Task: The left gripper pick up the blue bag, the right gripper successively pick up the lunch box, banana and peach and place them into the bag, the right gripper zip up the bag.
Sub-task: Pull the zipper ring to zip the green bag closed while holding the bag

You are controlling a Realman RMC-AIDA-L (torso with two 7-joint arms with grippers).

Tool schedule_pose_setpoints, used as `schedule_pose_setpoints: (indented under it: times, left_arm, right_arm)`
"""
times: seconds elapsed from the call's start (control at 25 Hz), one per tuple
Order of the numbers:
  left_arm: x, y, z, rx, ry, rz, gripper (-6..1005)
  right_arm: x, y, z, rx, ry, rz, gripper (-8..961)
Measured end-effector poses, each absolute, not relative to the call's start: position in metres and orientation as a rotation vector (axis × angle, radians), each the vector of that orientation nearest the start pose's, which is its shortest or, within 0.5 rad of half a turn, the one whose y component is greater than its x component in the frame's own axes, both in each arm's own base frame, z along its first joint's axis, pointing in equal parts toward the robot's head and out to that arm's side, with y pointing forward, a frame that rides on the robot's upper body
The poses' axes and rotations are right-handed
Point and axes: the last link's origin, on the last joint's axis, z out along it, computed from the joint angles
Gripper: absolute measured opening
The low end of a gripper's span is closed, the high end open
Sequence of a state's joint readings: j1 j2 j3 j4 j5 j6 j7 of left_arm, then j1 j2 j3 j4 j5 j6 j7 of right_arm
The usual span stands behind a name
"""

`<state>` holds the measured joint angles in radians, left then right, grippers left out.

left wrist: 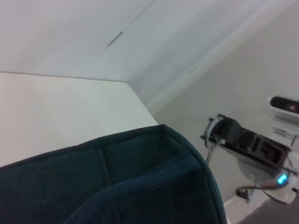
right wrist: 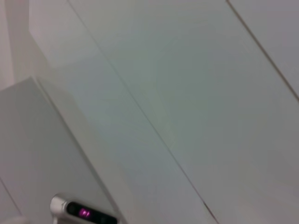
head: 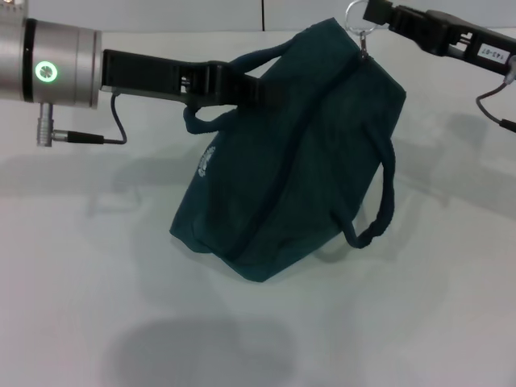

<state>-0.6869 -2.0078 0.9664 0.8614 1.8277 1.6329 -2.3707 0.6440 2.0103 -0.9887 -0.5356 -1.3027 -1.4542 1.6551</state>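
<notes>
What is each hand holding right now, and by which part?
The left hand grips the blue bag by the fabric of its side, beside the handle, holding it up. The right hand holds the metal ring of the zipper pull at the bag's top corner.

Head view: from high up, looking forward and down onto the white table (head: 72, 274), the whole blue bag (head: 298, 161) mid-frame, the left gripper (head: 242, 85) entering from the left edge, the right gripper (head: 372, 14) from the top right corner; left wrist view: very close behind the bag's (left wrist: 117, 186) upper edge, facing across the table (left wrist: 56, 112) toward the wall, the right gripper (left wrist: 219, 133) farther off; shared with the head view: bag, table, right gripper; right wrist view: tilted upward at bare pale wall panels (right wrist: 177, 93), sharing nothing recognisable with the other two.
</notes>
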Motion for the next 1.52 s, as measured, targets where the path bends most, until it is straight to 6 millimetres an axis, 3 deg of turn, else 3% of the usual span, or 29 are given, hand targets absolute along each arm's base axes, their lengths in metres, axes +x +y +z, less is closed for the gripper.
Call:
schedule_pose_setpoints:
  times: [0.4, 0.84, 1.2, 1.52]
  left_arm:
    - [-0.163, 0.361, 0.013, -2.867, -1.405, -0.749, 50]
    - [-0.151, 0.350, 0.012, -3.009, -1.183, -0.860, 64]
    - [-0.145, 0.343, 0.008, -3.064, -1.134, -0.896, 75]
    - [-0.135, 0.335, 0.013, -3.133, -0.988, -1.004, 85]
  right_arm:
    - [0.198, 0.383, 0.039, -2.393, 0.926, 1.382, 47]
    - [0.209, 0.382, 0.045, -2.332, 1.020, 1.447, 50]
    - [0.217, 0.378, 0.038, -2.279, 1.280, 1.498, 52]
    - [0.223, 0.365, 0.038, -2.188, 1.528, 1.660, 54]
